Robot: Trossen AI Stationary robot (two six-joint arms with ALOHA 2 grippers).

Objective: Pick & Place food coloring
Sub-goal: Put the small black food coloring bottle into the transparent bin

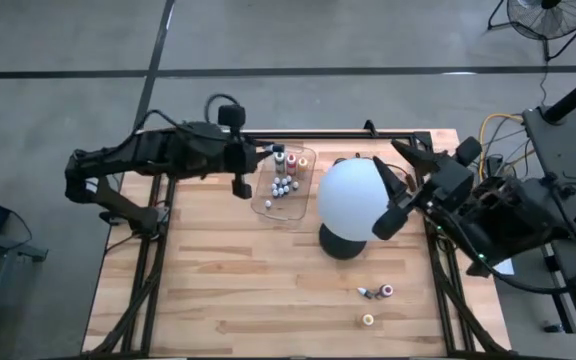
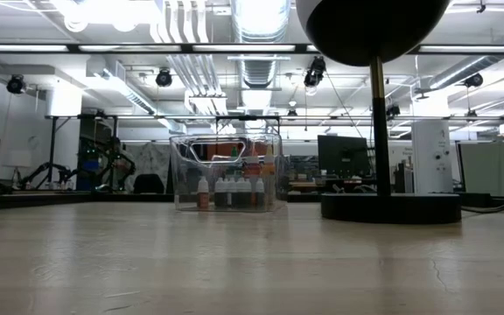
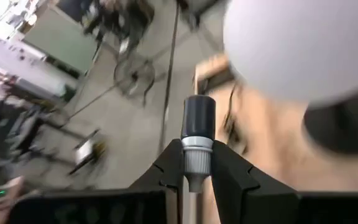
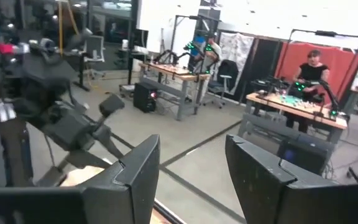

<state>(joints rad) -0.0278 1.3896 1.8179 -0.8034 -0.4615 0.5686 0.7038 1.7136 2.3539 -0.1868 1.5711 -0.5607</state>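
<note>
Left pincer (image 3: 191,177) clamped on white-capped food coloring vial (image 3: 197,140), hovering above clear tray (image 1: 268,205) holding other bottles. Lower straight into free gap, avoid knocking neighbours, then release. Right pincer (image 4: 188,165) part-open, empty, beside white globe (image 1: 350,198). Three bottles (image 1: 376,292) loose on table (image 1: 218,290).

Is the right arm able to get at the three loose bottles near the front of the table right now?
Probably yes: the right gripper, open and empty, hangs beside the white globe, and nothing lies between it and the loose bottles.
</note>
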